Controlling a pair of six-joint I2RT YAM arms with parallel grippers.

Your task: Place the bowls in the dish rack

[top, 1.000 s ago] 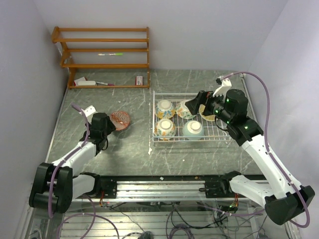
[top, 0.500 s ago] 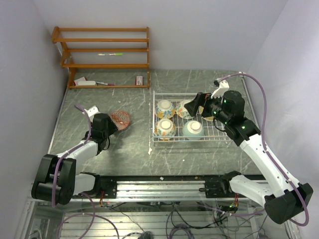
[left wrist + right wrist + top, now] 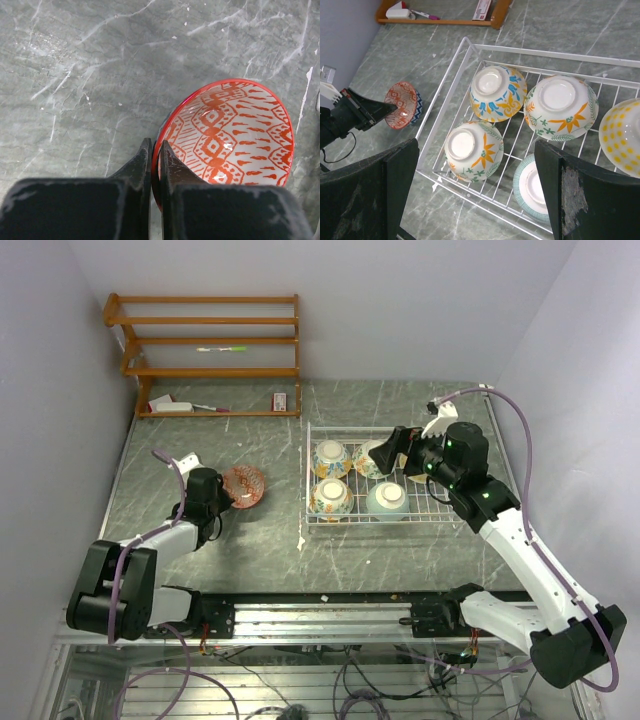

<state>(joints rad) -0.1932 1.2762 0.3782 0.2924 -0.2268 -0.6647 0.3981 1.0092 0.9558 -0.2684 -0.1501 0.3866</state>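
Note:
A red-and-white patterned bowl (image 3: 243, 485) (image 3: 225, 135) (image 3: 400, 105) sits on the table left of the dish rack (image 3: 307, 475) (image 3: 442, 100). My left gripper (image 3: 222, 498) (image 3: 155, 147) is shut on its near rim, one finger inside and one outside. Several bowls lie upside down in the white wire rack: two floral ones (image 3: 498, 92) (image 3: 473, 150) on its left, another floral one (image 3: 561, 106), a pale teal one (image 3: 535, 187) and a yellow-dotted one (image 3: 622, 130). My right gripper (image 3: 397, 453) (image 3: 476, 142) hovers open above the rack with nothing in it.
A brown wooden shelf unit (image 3: 210, 345) stands against the back wall at the left, with small items on its lowest board. The walls close in the table on the left and right. A white smear (image 3: 301, 540) marks the table by the rack's near left corner.
My left gripper has closed on the red bowl's rim, and the bowl has shifted slightly. The right gripper has barely shifted and is still moving slowly.

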